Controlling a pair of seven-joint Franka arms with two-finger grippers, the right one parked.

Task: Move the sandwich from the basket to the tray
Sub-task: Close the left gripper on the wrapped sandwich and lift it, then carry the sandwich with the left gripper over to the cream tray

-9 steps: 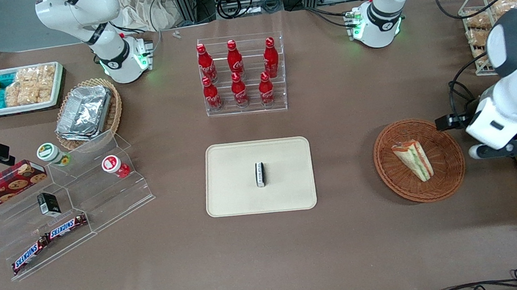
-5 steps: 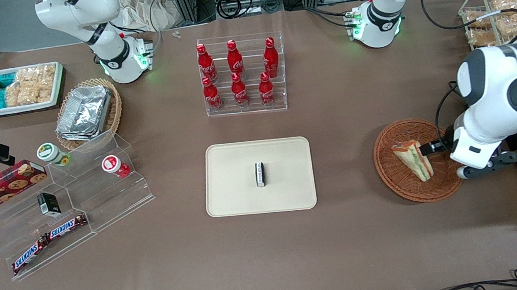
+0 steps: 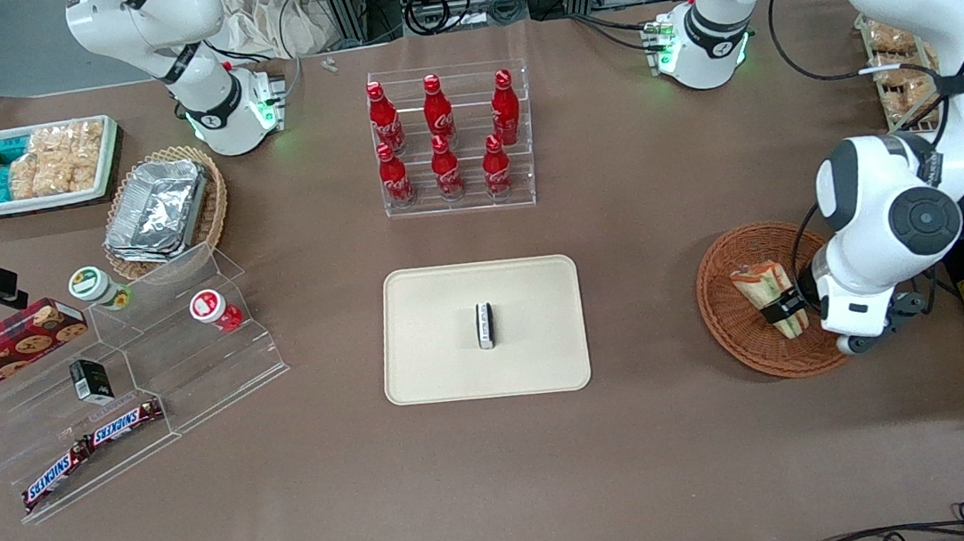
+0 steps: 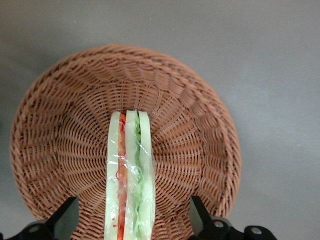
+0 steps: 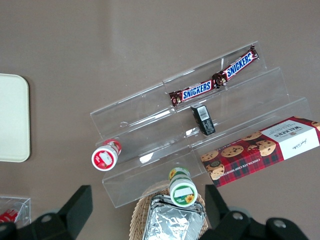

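Over the basket (image 4: 200, 130) at the working arm's end of the tabletop (image 3: 660, 431), I see my gripper (image 4: 131, 220) spread wide astride the sandwich (image 4: 130, 175), fingers (image 4: 65, 217) clear of it, tray (image 3: 528, 283) well apart.

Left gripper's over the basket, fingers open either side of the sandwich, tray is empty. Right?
Not quite: the tray isn't empty. The front view shows a small dark item lying on it. The rest holds: the gripper is over the basket, fingers open either side of the sandwich.
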